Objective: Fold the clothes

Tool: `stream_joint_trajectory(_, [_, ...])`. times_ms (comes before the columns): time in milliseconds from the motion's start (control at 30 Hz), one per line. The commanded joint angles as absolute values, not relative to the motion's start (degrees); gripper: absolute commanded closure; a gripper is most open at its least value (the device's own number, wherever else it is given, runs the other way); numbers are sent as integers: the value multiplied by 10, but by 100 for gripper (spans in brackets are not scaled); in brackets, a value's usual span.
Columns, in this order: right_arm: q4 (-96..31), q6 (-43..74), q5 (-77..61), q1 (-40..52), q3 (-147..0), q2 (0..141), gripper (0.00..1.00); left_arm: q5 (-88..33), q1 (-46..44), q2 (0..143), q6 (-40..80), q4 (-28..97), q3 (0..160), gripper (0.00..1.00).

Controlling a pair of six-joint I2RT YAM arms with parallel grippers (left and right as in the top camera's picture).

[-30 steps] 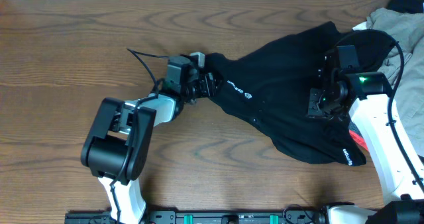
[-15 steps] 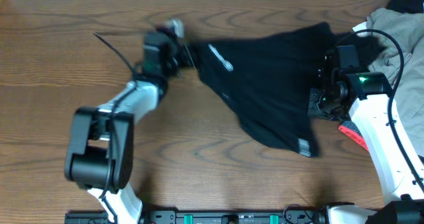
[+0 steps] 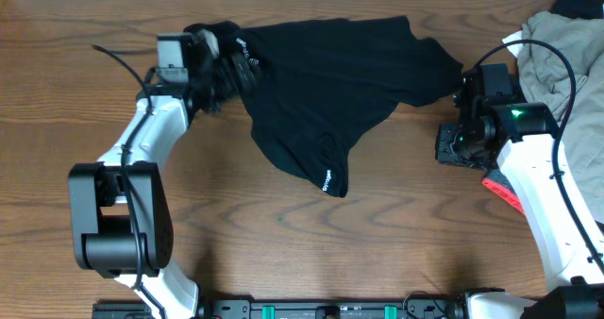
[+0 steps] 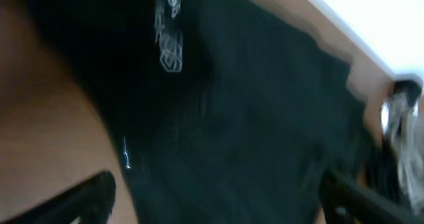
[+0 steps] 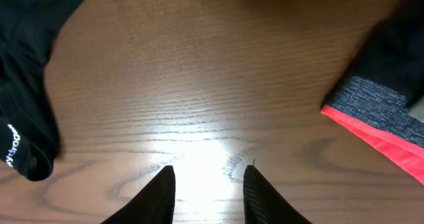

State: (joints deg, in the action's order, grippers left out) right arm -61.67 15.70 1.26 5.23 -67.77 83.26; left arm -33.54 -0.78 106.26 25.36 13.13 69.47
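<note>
Across the far side of the table the black shirt lies loosely spread, its left end at the left gripper and its right sleeve reaching toward the right arm. One lower corner with white print hangs toward the table's middle. In the blurred left wrist view, that gripper's fingers stand wide apart over the dark cloth and clamp nothing. The right gripper hovers over bare wood, jaws partly apart and empty, just clear of the shirt's edge. A coral-pink garment with a grey band lies beside it, and a khaki-grey garment is heaped at the far right corner.

A second ago the shirt was bunched diagonally at centre-right, partly under the right arm, with the left gripper pinching its tip near the table's middle. Since then the left arm has swung out to the far left, dragging the shirt with it, and has let go. The right gripper has barely moved.
</note>
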Motion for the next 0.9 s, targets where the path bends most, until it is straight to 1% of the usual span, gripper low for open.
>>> stream_joint_trajectory(0, [-609,153,15,45,-678,832,66,-411,-34,1058,249,232,697,2])
stream_joint_trajectory(100, [-595,145,18,44,-678,832,64,-411,-65,1058,231,338,696,2])
stream_joint_trajectory(167, [-587,145,18,42,-678,832,62,-411,-90,1058,227,384,696,2])
stream_joint_trajectory(333, [-571,145,18,37,-678,832,61,-409,-154,1058,239,420,696,2])
stream_joint_trajectory(400, [-571,145,18,37,-678,832,61,-392,-180,1058,268,419,695,2])
stream_joint_trajectory(533, [-576,140,17,37,-678,832,61,-306,-232,1058,357,406,680,2])
stream_joint_trajectory(633, [-583,135,17,37,-678,832,61,-304,-263,1058,423,378,660,2])
stream_joint_trajectory(767, [-591,132,17,37,-678,832,61,-301,-284,1061,460,310,629,2])
stream_joint_trajectory(867, [-593,132,17,37,-678,832,61,-302,-293,1069,467,265,611,2])
